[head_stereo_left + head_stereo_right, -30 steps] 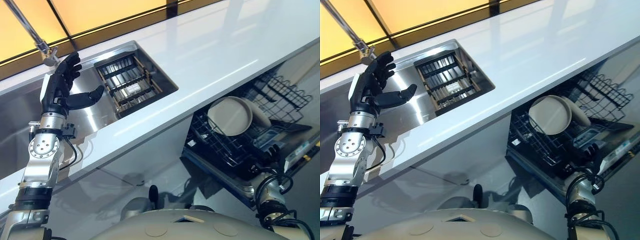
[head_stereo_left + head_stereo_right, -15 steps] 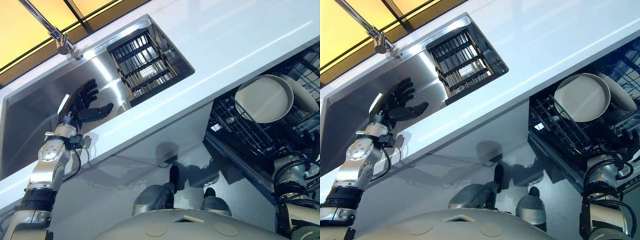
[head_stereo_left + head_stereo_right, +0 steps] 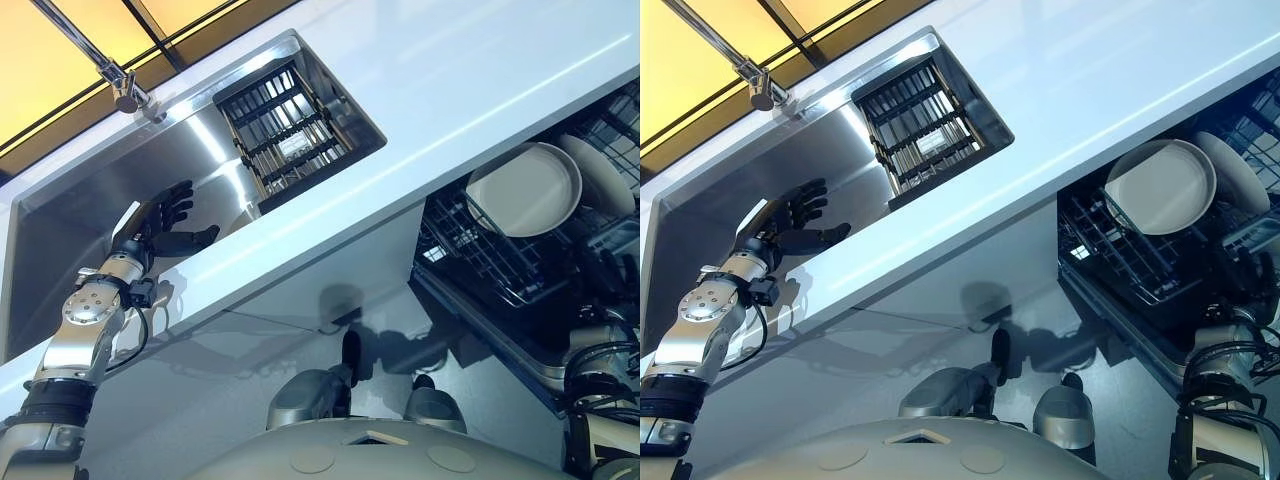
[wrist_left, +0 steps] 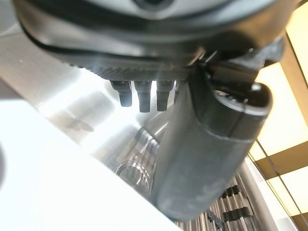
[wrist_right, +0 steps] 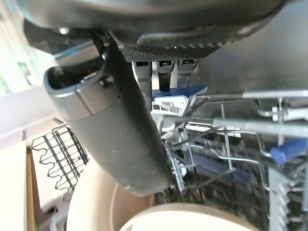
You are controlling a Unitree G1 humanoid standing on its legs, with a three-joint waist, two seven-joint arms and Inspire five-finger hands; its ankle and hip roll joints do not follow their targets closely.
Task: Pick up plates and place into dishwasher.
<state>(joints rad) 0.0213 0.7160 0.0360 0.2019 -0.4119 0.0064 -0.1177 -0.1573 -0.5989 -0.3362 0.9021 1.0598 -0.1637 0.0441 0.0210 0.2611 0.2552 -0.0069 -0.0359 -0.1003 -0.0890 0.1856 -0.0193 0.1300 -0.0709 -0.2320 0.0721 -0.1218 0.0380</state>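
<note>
No text, label or number can be read — anywhere.

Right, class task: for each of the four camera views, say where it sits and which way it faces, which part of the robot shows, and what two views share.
Left eye: on the head, looking down at sink, counter and dishwasher rack; left hand open.
Right eye: beside it, same scene.
Left wrist: along the left hand into the sink.
Right wrist: along the right hand, open, at the rack and a plate.
Shared: the plate shows in both eye views.
</note>
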